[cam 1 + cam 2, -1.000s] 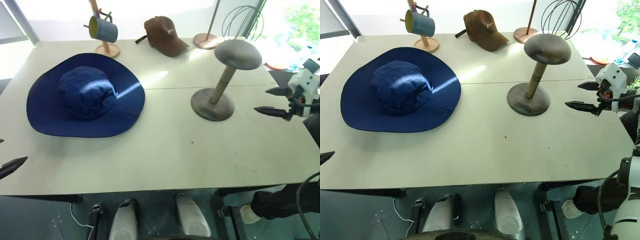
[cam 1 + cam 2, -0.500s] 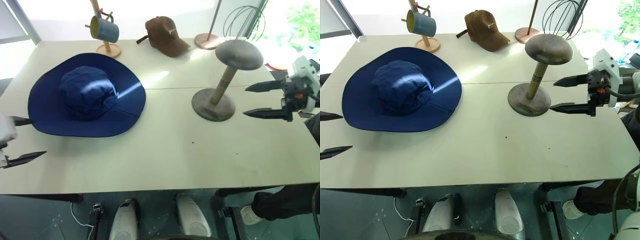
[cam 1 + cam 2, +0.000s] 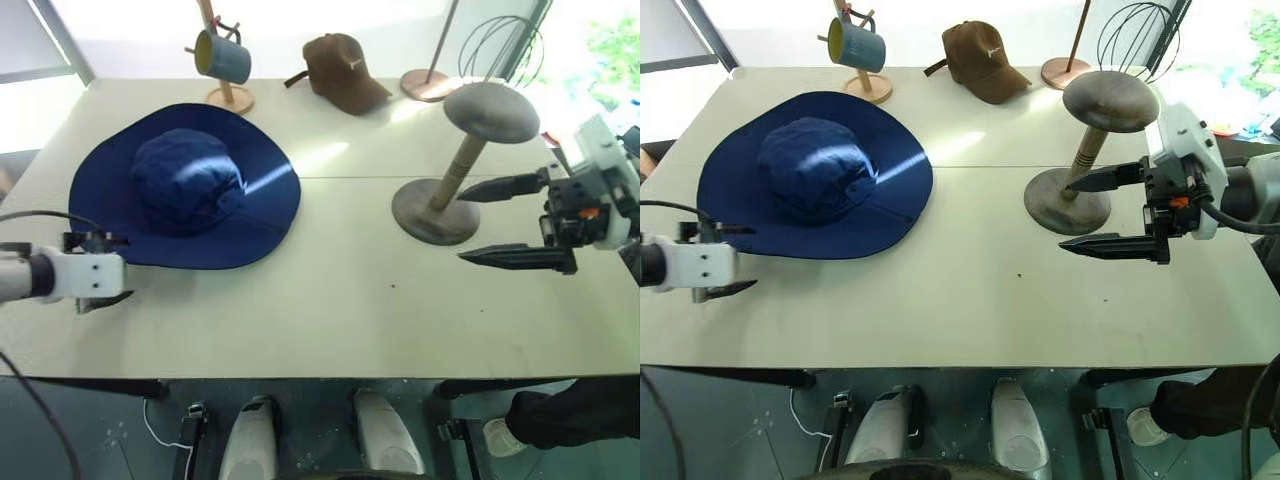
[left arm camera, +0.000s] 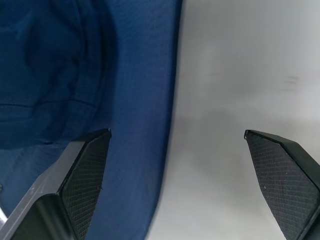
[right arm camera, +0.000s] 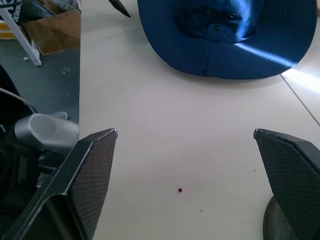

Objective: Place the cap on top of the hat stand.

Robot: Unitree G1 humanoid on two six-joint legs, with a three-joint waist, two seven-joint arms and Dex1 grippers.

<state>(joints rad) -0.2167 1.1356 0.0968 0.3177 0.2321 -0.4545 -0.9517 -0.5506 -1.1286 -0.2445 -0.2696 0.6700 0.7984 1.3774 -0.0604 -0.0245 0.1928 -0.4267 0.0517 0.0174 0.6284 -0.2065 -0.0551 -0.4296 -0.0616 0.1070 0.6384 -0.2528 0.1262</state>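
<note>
- cap [image 3: 190, 185]: navy, flat on the white table [image 3: 330, 300], crown up, at about 10 o'clock of the tabletop. Brim fully spread, untouched by either gripper.
- Left wrist view: brim edge runs between the two fingers, one finger [image 4: 85, 175] over blue fabric, the other over bare table. Can't tell whether the fingertip touches the fabric.
- left gripper [image 3: 728, 259]: at 9 o'clock of the table, just beside the cap's near-left brim edge. Fingers spread wide, empty. From the head views they are mostly hidden by the white wrist housing; only thin dark tips show.
- hat stand [image 3: 455, 160]: upright at about 2 o'clock, grey dome bare, tan stem tilted slightly, disc base on the table. Well apart from the cap.
- right gripper [image 3: 495, 222]: at 3 o'clock, pointing toward the table centre, fingers wide apart, holding nothing. Upper finger overlaps the stand's base/stem in the right eye view; contact not resolvable.
- Right wrist view: cap's near brim, a small dark speck on the table, and a sliver of the stand's base cut off at the frame corner.
- Back edge, 12 o'clock: brown baseball cap [image 3: 343, 70], blue mug [image 3: 222, 55] on a wooden mug tree [image 3: 228, 95] (top cut off), wire-frame stand [image 3: 497, 45] partly washed out by backlight.
</note>
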